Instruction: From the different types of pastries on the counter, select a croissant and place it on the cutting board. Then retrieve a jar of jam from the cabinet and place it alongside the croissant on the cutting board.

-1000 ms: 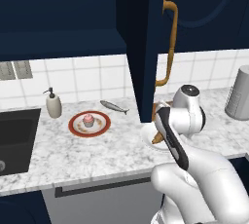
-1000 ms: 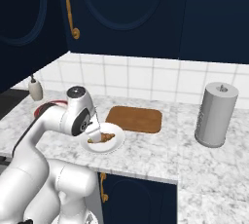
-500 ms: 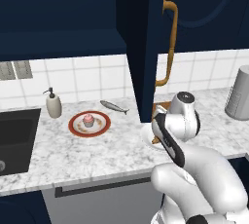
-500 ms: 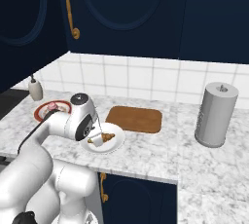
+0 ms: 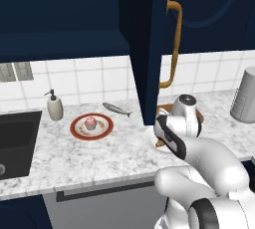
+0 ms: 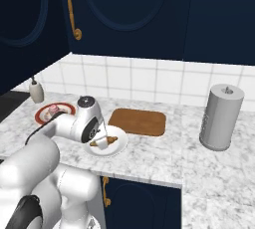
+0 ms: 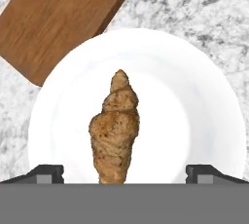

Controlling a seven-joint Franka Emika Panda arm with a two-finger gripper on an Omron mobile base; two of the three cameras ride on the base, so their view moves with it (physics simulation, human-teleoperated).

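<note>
Hand view first: the gripper (image 7: 124, 173) hangs just over the croissant (image 7: 115, 129), its two dark tips spread wide apart, one on each side of the pastry and touching neither. The croissant lies lengthwise on the white plate (image 7: 194, 96), pointing away toward the cutting board (image 7: 58, 18), which sits just past the plate's rim.

From where I stand, the step in hand looks like the pick. To do it well, I'd say the claw should drop straight down so the tips straddle the thick middle of the pastry, then close gently across its narrow width; a grab at the tapered end would likely slip.

Further off on the counter (image 5: 74, 158), a pink cupcake (image 5: 90, 122) on its red plate and a grey fish (image 5: 117, 109) sit well apart. Above, the cabinet (image 5: 149, 49) door stands open.
</note>
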